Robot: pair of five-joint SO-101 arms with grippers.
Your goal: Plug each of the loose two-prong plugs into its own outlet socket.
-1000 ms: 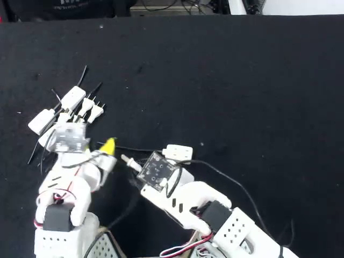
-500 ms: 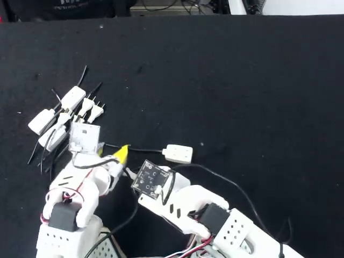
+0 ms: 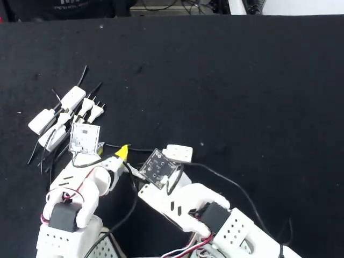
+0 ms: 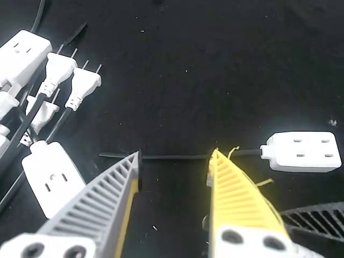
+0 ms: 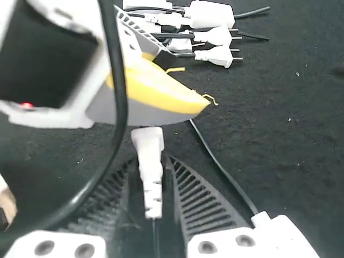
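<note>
a black bench (image 3: 242, 80) seen from above, with two robot arms reaching in from the near edge. the right tool (image 5: 151, 164) is closed narrow around a white two-prong plug (image 5: 148, 142), pinching it along its tapered tail. the plug's long axis runs straight out from the tool toward the left arm. its wide head sits just under the yellow finger (image 5: 156, 94) of the left tool, which hides the prongs.

the left tool (image 4: 174, 156) is part open and holds nothing. its grey and yellow fingers straddle a thin black cord (image 4: 115, 156) that lies on the bench and leads to a white socket block (image 4: 301, 151). the block lies flat with its slots facing up, off to the yellow finger's side.

the relation that matters is this: the socket block sits just beside the right arm, behind the line of the held plug. the plug head therefore points away from the block, not at it. the right arm is the nearer one, so it looks likely that the plug must be turned round before it can go in.

more loose plugs (image 3: 88, 110) and other sockets (image 3: 72, 98) lie bunched together, beyond the left arm.
</note>
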